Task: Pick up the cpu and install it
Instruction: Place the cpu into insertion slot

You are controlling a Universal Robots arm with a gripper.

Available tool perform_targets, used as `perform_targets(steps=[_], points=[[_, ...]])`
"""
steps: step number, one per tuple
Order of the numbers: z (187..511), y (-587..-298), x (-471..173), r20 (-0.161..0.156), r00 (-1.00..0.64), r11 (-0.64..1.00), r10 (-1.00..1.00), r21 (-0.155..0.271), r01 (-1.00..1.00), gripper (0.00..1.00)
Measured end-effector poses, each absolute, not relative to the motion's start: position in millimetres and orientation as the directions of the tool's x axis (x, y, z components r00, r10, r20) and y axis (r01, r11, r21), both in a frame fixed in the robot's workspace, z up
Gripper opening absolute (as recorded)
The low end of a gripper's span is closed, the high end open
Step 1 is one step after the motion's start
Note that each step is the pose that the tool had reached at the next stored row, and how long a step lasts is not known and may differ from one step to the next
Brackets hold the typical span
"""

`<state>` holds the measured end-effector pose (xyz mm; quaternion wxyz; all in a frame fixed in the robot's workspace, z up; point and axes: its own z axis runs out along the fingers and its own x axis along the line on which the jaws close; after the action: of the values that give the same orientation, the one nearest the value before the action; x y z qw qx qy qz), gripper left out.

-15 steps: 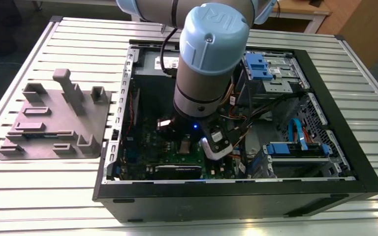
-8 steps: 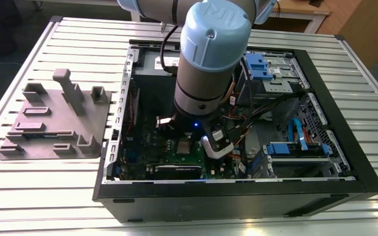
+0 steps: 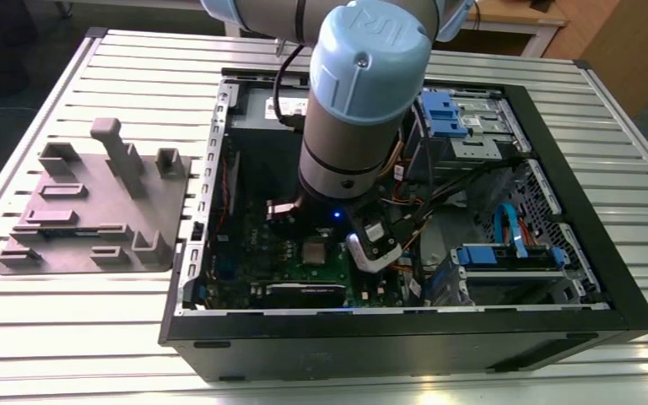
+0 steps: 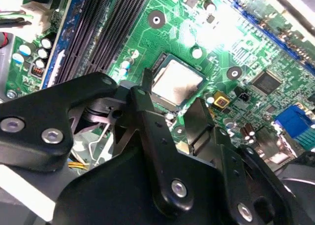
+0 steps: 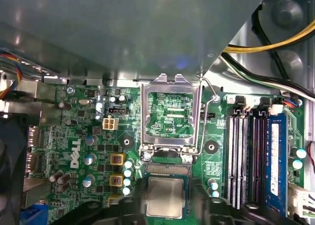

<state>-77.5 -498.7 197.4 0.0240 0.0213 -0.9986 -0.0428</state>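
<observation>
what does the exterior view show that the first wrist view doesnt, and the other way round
Exterior view: the grey holder tray at the exterior view's left, and the arm reaching down into the open computer case. First wrist view: the socket frame flipped open and the memory slots beside it. Both: the cpu held just over the green motherboard.

Big white letters stand sideways on the green board (image 5: pixel 74 158), next to the little round cans. A raised sign sits on the arm's blue cap (image 3: pixel 367 29). The white sticker on the blue memory stick (image 5: pixel 274 161) has print too tiny to read.
</observation>
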Motion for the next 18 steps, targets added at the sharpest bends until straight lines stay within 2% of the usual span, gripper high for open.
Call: perform_targets(steps=[1, 16, 18], points=[[196.4, -498.8, -77.5, 0.046, -0.998, 0.995, -0.046, 0.086, -0.042, 0.53], [186.5, -501.7, -77.5, 0.046, -0.998, 0.995, -0.046, 0.086, -0.042, 0.53], [186.7, -501.7, -77.3, 0.046, -0.998, 0.995, -0.046, 0.086, -0.042, 0.47]])
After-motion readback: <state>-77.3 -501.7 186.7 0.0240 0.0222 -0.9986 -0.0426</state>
